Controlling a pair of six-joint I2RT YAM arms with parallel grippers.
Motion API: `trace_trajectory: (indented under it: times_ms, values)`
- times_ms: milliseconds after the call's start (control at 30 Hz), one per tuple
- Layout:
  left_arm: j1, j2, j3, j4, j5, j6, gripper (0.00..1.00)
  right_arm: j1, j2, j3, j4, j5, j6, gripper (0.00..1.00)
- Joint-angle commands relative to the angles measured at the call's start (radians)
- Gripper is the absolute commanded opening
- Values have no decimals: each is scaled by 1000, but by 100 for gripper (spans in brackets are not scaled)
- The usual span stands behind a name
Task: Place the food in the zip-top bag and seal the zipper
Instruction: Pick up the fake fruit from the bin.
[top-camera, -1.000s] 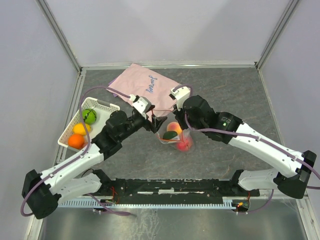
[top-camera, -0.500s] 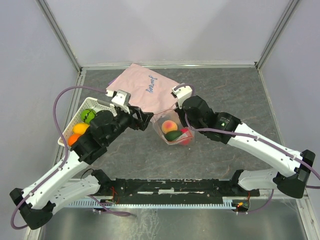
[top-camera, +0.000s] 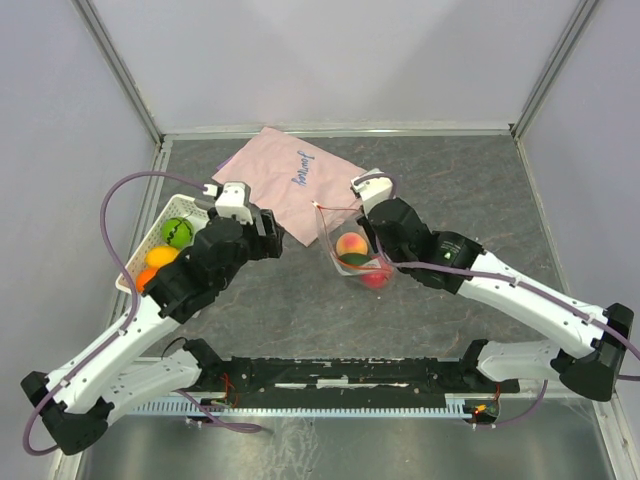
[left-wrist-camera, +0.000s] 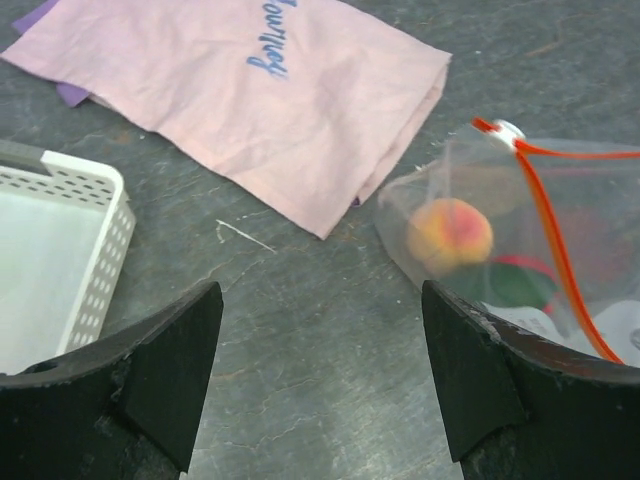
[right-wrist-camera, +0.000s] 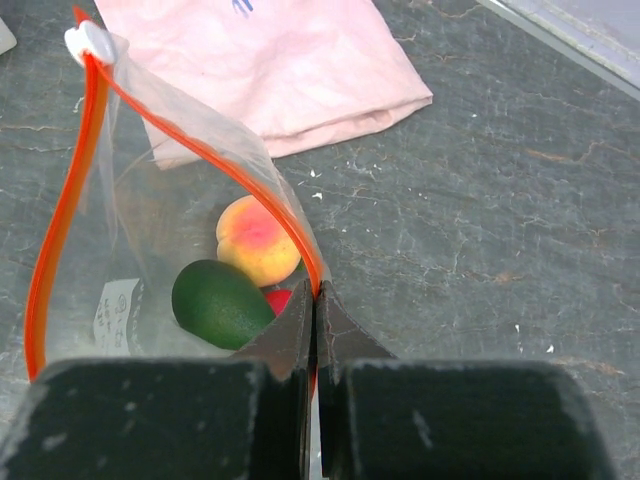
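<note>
The clear zip-top bag (top-camera: 338, 232) stands open on the table, with a peach fruit (top-camera: 350, 243), a dark green fruit (top-camera: 352, 262) and a red fruit (top-camera: 374, 277) inside. My right gripper (top-camera: 368, 226) is shut on the bag's red-orange zipper rim (right-wrist-camera: 60, 220), at the rim's near end (right-wrist-camera: 317, 292). The white slider (right-wrist-camera: 85, 42) sits at the far end. My left gripper (top-camera: 272, 234) is open and empty, left of the bag, above bare table (left-wrist-camera: 320, 300). The bag shows at the right of the left wrist view (left-wrist-camera: 430, 190). A bright green fruit (top-camera: 177, 232) and two orange fruits (top-camera: 160, 258) lie in the basket.
A white slotted basket (top-camera: 208, 209) stands at the left, partly under my left arm. A pink cloth with blue writing (top-camera: 290, 175) lies behind the bag, with a small gap between them. Grey walls and a metal frame close in the table.
My left gripper has pulled back from the bag's mouth to the left, toward the basket. The right gripper keeps its hold on the rim and the bag has shifted slightly right.
</note>
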Motion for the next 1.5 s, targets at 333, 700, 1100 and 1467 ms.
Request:
trace_trajectory:
  times_ms: [333,700,1100,1467]
  values:
    - [424,104,18,-69,61,-95,95,3,-104,-93,159,23,-90,2]
    - [655,239,73,-72,-17,30,99,3,-131,-134,185,22,-110,2]
    - [776,586,235,-115,-53,188,99,3,-163,-161,191,21,-110,2]
    - [888,800,336,-125,39,218,100,2,-156,-158,176,17,-107,2]
